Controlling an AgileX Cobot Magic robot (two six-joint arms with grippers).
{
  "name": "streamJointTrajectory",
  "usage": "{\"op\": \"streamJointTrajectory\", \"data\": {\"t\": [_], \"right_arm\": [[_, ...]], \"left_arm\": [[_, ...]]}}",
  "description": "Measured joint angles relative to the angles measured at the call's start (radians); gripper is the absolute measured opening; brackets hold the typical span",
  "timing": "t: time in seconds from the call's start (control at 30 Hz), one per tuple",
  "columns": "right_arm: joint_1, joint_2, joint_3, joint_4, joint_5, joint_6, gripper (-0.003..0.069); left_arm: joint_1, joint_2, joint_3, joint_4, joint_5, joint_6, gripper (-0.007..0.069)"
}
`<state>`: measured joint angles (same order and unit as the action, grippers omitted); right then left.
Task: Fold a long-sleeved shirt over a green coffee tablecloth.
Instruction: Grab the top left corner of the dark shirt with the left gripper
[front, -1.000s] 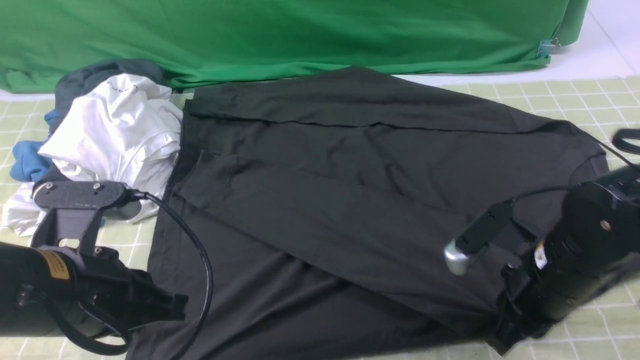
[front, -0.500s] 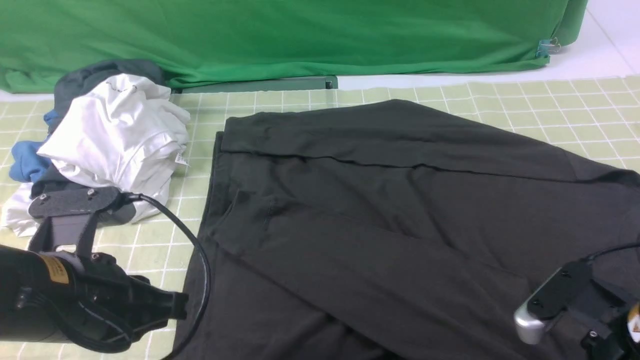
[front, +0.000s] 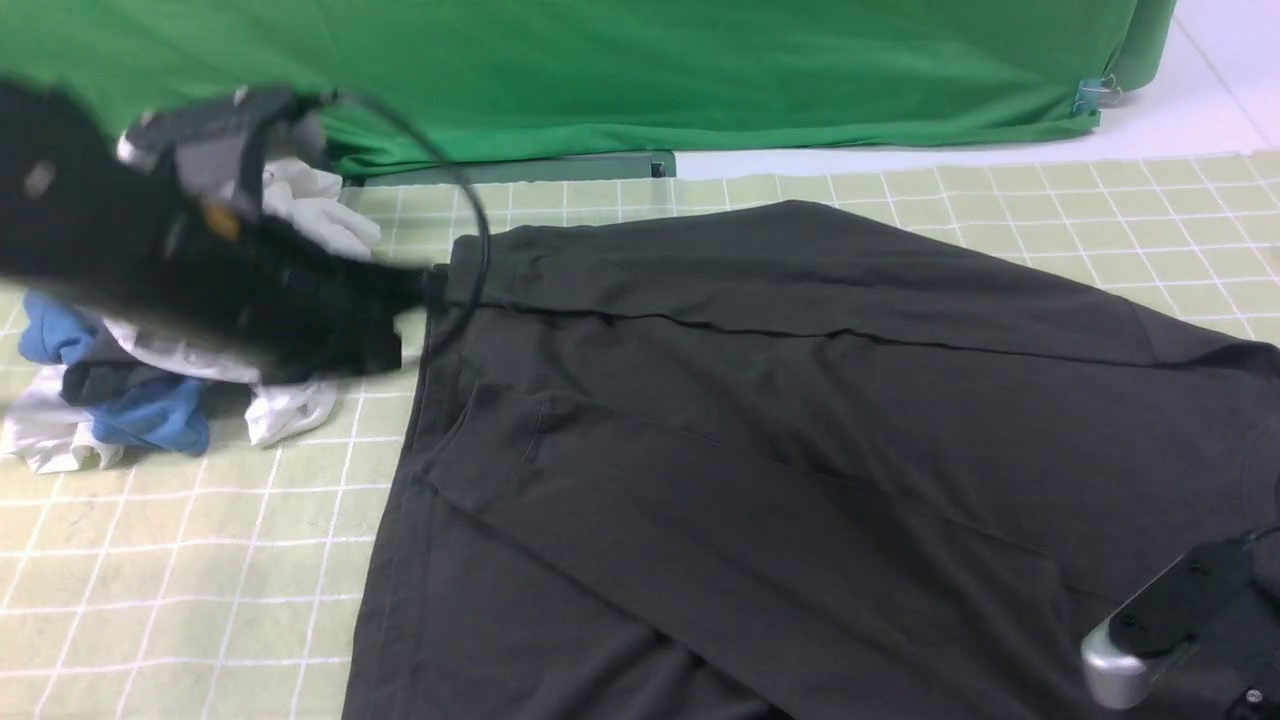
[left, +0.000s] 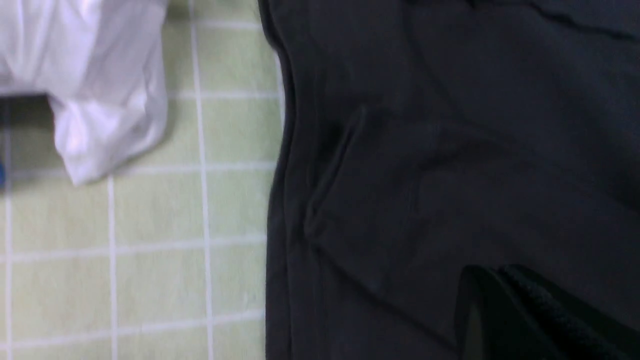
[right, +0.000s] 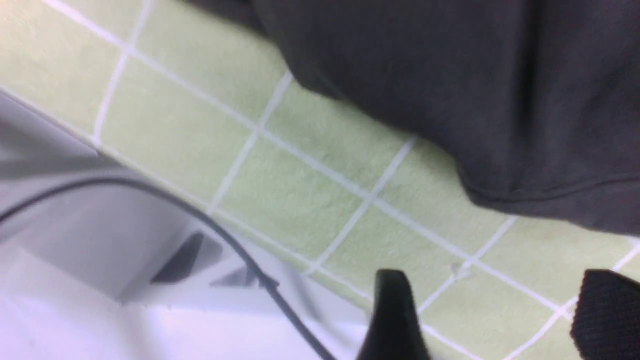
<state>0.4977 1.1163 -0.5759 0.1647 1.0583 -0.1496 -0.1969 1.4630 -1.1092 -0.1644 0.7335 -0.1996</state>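
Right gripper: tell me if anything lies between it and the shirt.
Nothing visible does. The right gripper hangs open over bare tablecloth, and the shirt lies just beyond it, with only gridded cloth between.

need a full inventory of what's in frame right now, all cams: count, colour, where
long-sleeved shirt: one, black, spread flat over the centre and right of the tablecloth
green coffee tablecloth: one, pale yellow-green with a white grid, covering the table
backdrop fabric: one, bright green, along the far edge
white garment: one, white, crumpled in a pile at far left
blue garment: one, blue, same pile
dark garment: one, dark grey, same pile
binder clip: one, bluish, on the backdrop's right corner
left gripper: one, black, shut, over the shirt's left side
right gripper: one, black, open and empty, over bare tablecloth beside the shirt's edge
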Motion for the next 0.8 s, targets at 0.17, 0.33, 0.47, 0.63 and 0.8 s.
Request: {"op": "streamJointTrajectory", "data": {"t": [0.17,0.33,0.47,0.63,0.8], "right_arm": [[0.000,-0.158,0.001,0.000,-0.021,0.031,0.0399],[0.000,-0.309,0.001,0.000,-0.040,0.078,0.0391],[0.000,-0.395,0.001,0.000,-0.040,0.115,0.0390],[0.000,-0.420,0.001,0.000,-0.040,0.142,0.0388],[0.000,-0.420,0.002,0.000,-0.040,0.150,0.0388]], "left_arm": [[0.026,0.204,-0.196,0.000,-0.002,-0.003,0.0017],[0.026,0.405,-0.366,-0.001,0.025,-0.012,0.0064],[0.026,0.554,-0.500,-0.001,0.056,-0.057,0.0172],[0.026,0.680,-0.619,-0.006,0.085,-0.076,0.0355],[0.026,0.763,-0.675,-0.008,0.096,-0.169,0.0519]]}}
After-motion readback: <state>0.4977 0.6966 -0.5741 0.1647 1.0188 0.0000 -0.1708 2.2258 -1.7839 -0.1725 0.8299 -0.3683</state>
